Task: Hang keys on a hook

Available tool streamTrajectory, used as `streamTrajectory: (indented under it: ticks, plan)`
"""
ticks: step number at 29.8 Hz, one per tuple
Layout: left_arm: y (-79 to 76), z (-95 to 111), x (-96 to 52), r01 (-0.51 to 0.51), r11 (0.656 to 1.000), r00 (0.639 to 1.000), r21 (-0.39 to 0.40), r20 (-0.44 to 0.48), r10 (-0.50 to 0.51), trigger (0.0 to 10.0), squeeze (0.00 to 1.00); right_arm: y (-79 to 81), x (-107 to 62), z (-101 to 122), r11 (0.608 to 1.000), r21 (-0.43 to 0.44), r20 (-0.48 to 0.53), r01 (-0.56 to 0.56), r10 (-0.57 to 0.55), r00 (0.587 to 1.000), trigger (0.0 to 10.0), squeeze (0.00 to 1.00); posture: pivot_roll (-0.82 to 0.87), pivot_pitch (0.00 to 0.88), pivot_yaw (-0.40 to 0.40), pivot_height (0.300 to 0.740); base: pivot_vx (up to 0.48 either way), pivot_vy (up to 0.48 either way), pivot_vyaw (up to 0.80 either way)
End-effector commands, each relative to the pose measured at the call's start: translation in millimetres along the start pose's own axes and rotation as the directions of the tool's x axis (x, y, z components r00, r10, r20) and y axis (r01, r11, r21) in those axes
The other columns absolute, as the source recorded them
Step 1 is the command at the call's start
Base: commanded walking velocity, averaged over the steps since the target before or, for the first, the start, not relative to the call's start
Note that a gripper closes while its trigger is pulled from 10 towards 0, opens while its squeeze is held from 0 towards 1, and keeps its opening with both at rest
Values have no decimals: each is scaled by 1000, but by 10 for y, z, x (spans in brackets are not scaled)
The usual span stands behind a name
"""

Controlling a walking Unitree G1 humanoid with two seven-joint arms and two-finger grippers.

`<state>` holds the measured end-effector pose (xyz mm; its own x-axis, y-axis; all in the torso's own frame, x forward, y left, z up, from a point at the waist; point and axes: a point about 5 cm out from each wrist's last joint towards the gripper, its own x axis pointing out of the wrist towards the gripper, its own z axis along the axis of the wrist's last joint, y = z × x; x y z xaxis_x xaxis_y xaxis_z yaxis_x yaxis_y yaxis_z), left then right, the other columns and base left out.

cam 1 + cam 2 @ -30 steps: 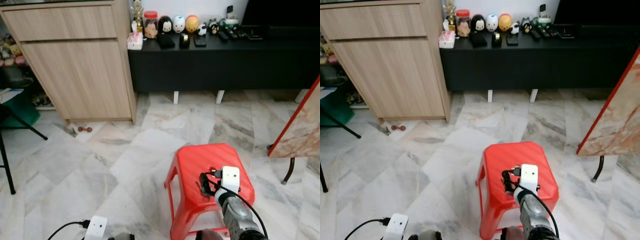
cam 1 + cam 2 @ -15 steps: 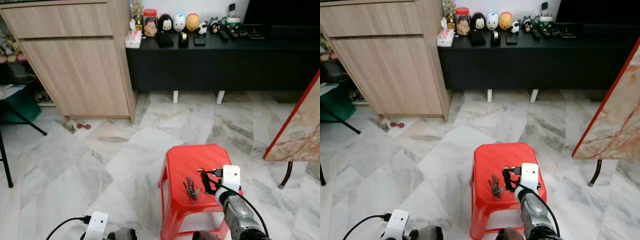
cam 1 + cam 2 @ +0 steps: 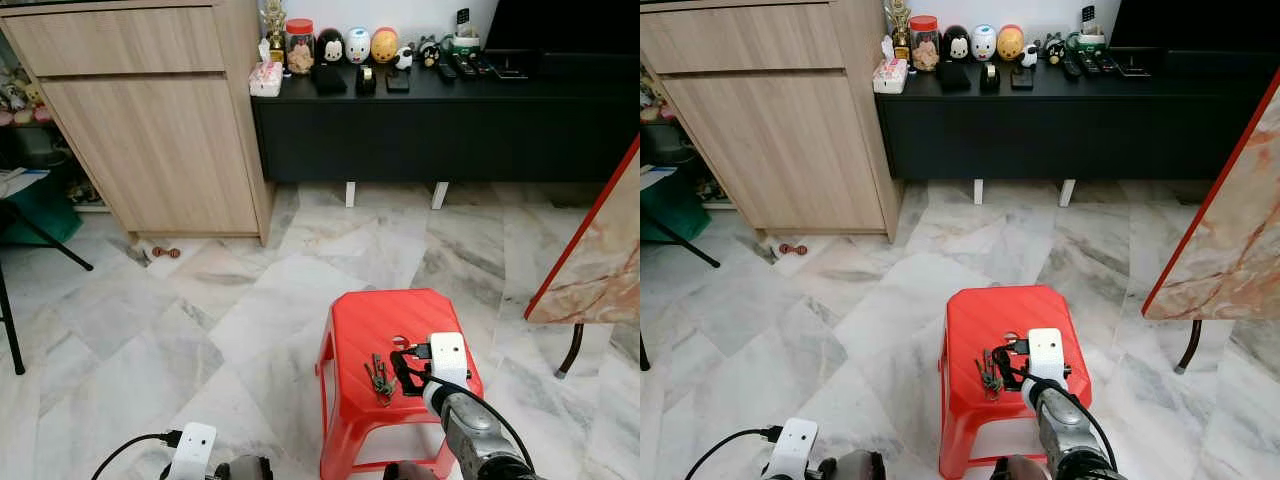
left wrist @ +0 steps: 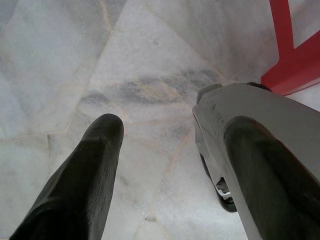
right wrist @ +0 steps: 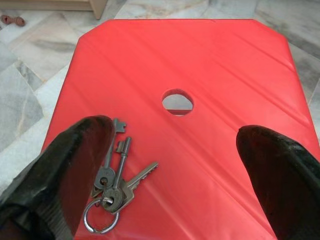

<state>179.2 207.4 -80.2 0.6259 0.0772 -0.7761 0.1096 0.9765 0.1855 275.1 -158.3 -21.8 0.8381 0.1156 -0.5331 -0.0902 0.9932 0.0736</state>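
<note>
On top of the red plastic stool (image 3: 400, 340) the bunch of keys (image 5: 114, 187) lies loose, just beside one finger (image 5: 70, 165) of the right gripper (image 5: 175, 165), which hovers over the seat with its 2 black fingers spread wide and nothing between them. The keys sit toward the robot's left of that gripper, on the near left part of the seat, touching no finger as far as can be seen.

The seat has a round hole (image 5: 177, 101) near its middle, apart from the keys. The stool stands on a pale marble tile floor (image 3: 150, 330). Beyond it are a light wooden cabinet (image 3: 150, 120) and a low black sideboard (image 3: 440, 125) carrying small figurines (image 3: 358, 45) and remotes. A slanted marble-patterned panel with a red edge (image 3: 600, 250) stands at the robot's right.

About 3 keys fan out from a metal ring (image 5: 97, 220); the ring lies nearest the robot, and the blades point away from it, their long axis running roughly front to back.

The left gripper (image 4: 165, 165) hangs low over the floor, fingers apart, holding nothing.
</note>
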Motion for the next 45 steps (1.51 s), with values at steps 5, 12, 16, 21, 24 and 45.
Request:
streamTrajectory:
  ticks: [5, 12, 16, 21, 24, 45]
  plan:
    - [-138, -301, -68, 59, 998, 990, 3, -125, -58, 10000, 0, 11, -15, -107, 995, -94, -91, -42, 34, 995, 10000, 0, 24, 19, -42, 632, 0, 0, 0]
    - [-142, -312, -71, 61, 998, 990, 2, -128, -60, 10000, 0, 48, -1, -39, 996, -64, -40, -69, 67, 997, 10000, 0, 25, 25, -43, 632, 0, 0, 0]
    - [-144, -307, -69, 61, 998, 990, 6, -128, -60, 10000, 0, 42, 4, -25, 996, -63, -36, -56, 54, 998, 10000, 0, 26, 26, -42, 623, 0, 0, 0]
    - [-139, -305, -68, 59, 998, 990, 7, -128, -58, 10000, 0, 38, 4, -12, 996, -67, -28, -65, 64, 998, 10000, 0, 26, 26, -42, 598, 0, 0, 0]
    - [-138, -306, -69, 59, 998, 990, 7, -128, -57, 10000, 0, 32, 3, -11, 996, -65, -27, -62, 60, 998, 10000, 0, 27, 26, -42, 598, 0, 0, 0]
    - [-161, -390, -100, 64, 998, 988, 6, -141, -62, 10000, 0, 52, 112, 236, 994, 78, -75, -79, 85, 994, 10000, 0, 29, 56, -49, 598, 0, 0, 0]
